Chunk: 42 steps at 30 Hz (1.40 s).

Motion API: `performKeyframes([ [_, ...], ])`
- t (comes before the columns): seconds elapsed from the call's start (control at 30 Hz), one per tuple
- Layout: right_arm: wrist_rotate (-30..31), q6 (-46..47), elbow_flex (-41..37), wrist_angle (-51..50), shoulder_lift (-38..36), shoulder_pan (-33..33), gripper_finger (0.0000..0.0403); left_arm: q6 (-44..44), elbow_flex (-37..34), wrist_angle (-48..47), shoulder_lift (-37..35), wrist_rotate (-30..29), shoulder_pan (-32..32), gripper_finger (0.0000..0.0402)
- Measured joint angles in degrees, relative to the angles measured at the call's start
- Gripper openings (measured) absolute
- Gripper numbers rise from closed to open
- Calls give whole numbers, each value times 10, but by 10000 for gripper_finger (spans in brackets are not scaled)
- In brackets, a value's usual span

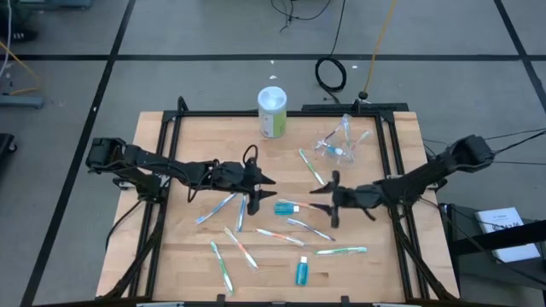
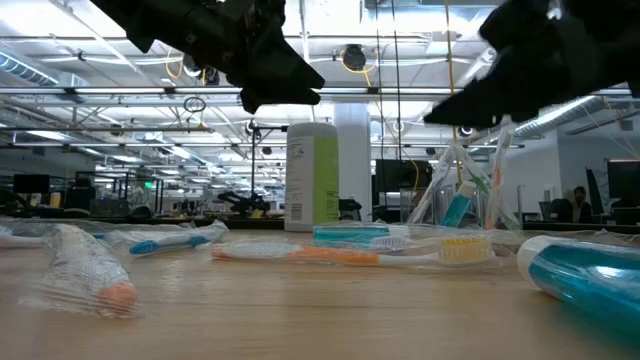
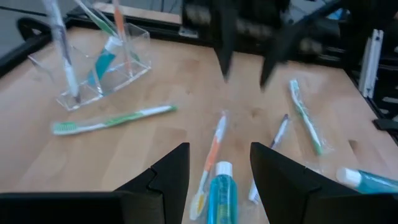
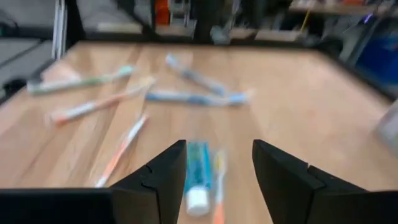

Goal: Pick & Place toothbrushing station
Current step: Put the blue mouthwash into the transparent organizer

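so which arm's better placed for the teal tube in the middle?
Close call; probably right. The right gripper and left gripper flank the toothpaste tube, both open and empty, but the clear cup sits on the right arm's side.

Pale smooth wood table (image 1: 196, 247), clear glossy plastic cup (image 1: 339, 143), toothbrushes (image 1: 341, 251) in crinkly film

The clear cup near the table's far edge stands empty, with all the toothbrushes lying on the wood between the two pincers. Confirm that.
Not empty. The high view shows the clear cup already holding toothbrushes, and the left wrist view shows a teal tube in it too. The other toothbrushes do lie on the wood around the left pincer and the right pincer.
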Motion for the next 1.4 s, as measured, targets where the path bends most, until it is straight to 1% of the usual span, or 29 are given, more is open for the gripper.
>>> performKeyframes([
  [0.13,-34,18,32,0,85,-1,173,0,0,-1,0,-12,0,175],
  [0.27,-38,10,70,0,154,-2,186,-1,0,0,0,-12,0,175],
  [0.37,-63,14,86,1,190,-11,199,-1,0,-2,0,-12,0,175],
  [0.53,-63,29,94,1,231,-29,207,0,0,-7,0,-12,0,175],
  [0.63,-67,41,94,1,245,-37,200,0,0,-10,0,-12,0,175],
  [0.7,-91,50,95,3,256,-43,194,1,0,-10,0,-11,0,175],
  [0.8,-105,56,95,4,270,-44,185,2,0,-11,0,-4,0,175],
  [0.97,-106,48,95,7,285,-44,175,2,0,-11,0,0,0,175],
  [1.13,-105,26,95,19,288,-44,173,2,0,-11,0,0,0,175],
  [1.2,-99,9,95,23,285,-44,173,2,0,-11,0,0,0,175],
  [1.33,-49,-3,94,7,254,-44,176,2,0,-11,0,0,0,175],
  [1.4,-50,4,94,-1,239,-44,181,2,0,-11,0,0,0,175],
])
